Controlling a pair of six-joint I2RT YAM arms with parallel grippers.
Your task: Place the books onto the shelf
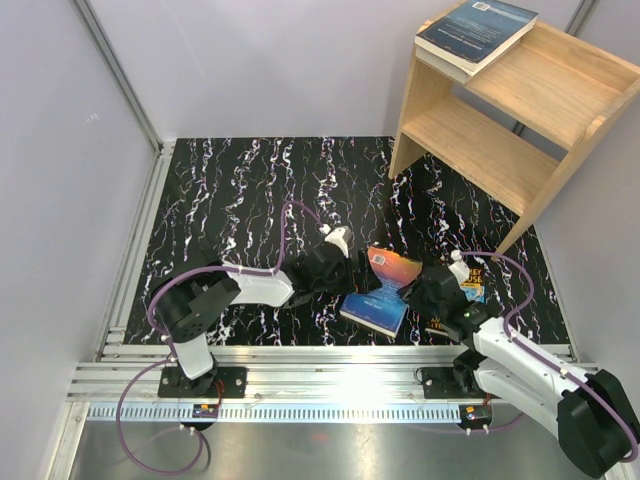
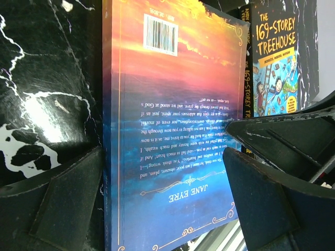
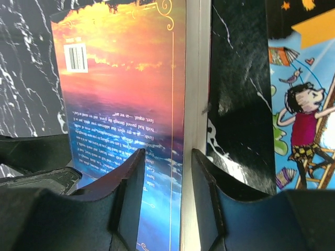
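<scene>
A paperback with an orange-to-blue back cover (image 1: 383,285), titled Jane Eyre (image 2: 172,130), lies tilted on the black marbled table between both arms. My left gripper (image 1: 345,268) (image 2: 162,157) is open wide, one finger on each side of the book's width. My right gripper (image 1: 425,290) (image 3: 167,154) is open. The book's white page edge (image 3: 196,94) stands between its fingers. A Treehouse book lies just right of it. The wooden shelf (image 1: 520,130) stands at the back right. A dark blue book (image 1: 475,30) lies on its top tier.
Grey walls close in the table on the left and at the back. An aluminium rail (image 1: 330,380) runs along the near edge under the arm bases. Purple cables loop off both arms. The Treehouse book (image 1: 440,322) lies under my right arm.
</scene>
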